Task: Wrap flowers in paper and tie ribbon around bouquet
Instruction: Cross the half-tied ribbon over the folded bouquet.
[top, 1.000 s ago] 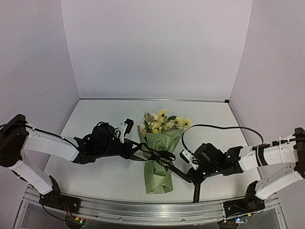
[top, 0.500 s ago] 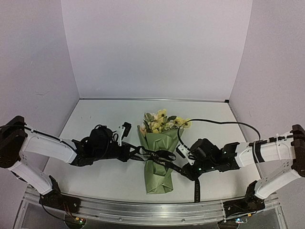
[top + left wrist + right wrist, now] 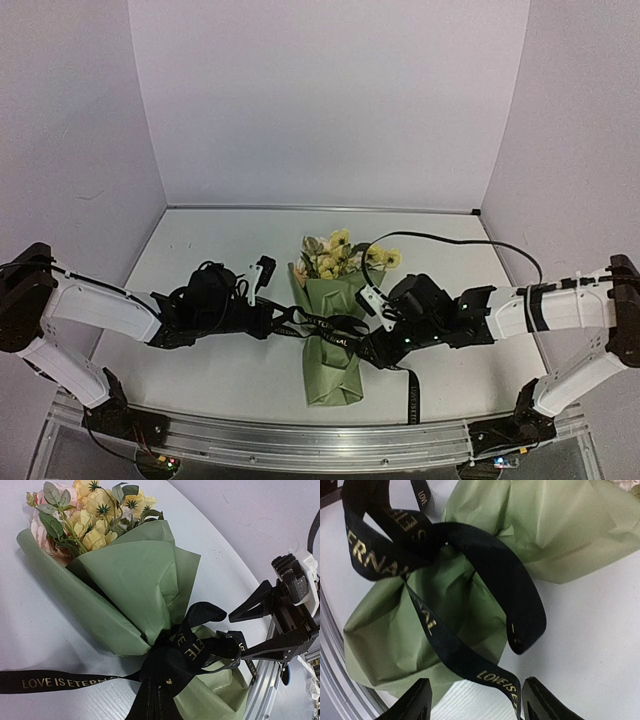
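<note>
The pale yellow artificial flowers (image 3: 100,510) are already wrapped in the olive-green paper cone (image 3: 145,580) at the middle of the white surface (image 3: 200,240), and the black lettered ribbon (image 3: 187,647) is loosely knotted around it, so I judge only tightening is left; the left hand (image 3: 278,322) is pressed together on the ribbon, the right hand (image 3: 236,636) is spread and holds nothing.

Overhead wide; wrists close, apparently sharing bouquet (image 3: 331,366).

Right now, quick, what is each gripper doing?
Left gripper: closed, holding the ribbon.
Right gripper: open, holding nothing.
</note>
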`<state>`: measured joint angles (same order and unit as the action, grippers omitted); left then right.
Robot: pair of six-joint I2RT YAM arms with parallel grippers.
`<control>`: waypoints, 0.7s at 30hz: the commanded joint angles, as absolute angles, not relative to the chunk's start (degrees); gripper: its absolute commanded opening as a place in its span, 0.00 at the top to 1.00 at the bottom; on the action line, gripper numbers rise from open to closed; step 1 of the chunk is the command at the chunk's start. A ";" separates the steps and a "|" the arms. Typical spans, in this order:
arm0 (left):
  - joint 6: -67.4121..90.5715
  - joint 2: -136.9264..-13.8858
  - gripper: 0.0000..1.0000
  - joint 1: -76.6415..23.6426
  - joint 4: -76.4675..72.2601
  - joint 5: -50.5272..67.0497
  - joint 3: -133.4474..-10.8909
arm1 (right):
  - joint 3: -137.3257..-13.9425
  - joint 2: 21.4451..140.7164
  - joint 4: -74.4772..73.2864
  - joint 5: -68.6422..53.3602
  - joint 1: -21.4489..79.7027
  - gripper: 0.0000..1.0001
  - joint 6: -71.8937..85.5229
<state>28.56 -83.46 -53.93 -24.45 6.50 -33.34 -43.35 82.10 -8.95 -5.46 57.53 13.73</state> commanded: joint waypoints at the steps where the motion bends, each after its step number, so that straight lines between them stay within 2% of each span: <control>1: 28.39 -82.53 1.00 -53.69 -26.19 7.31 -35.07 | -46.55 86.02 -4.99 -7.00 56.24 0.35 16.89; 5: 28.22 -82.25 1.00 -53.65 -25.68 7.10 -35.15 | -47.36 88.29 -2.61 -8.32 55.37 0.38 20.22; 12: 28.13 -81.46 1.00 -53.69 -25.09 6.43 -34.81 | -45.98 87.65 -1.67 -9.01 55.28 0.53 23.04; 16: 28.04 -81.10 1.00 -53.67 -24.96 6.10 -34.63 | -44.70 86.37 -1.62 -9.58 55.34 0.56 24.23; 21: 28.04 -80.95 1.00 -53.74 -24.85 5.92 -34.54 | -43.64 85.24 -1.67 -10.17 55.30 0.67 25.44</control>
<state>28.53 -83.05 -53.93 -24.01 6.35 -33.34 -44.62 87.66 -2.99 -9.54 55.29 23.64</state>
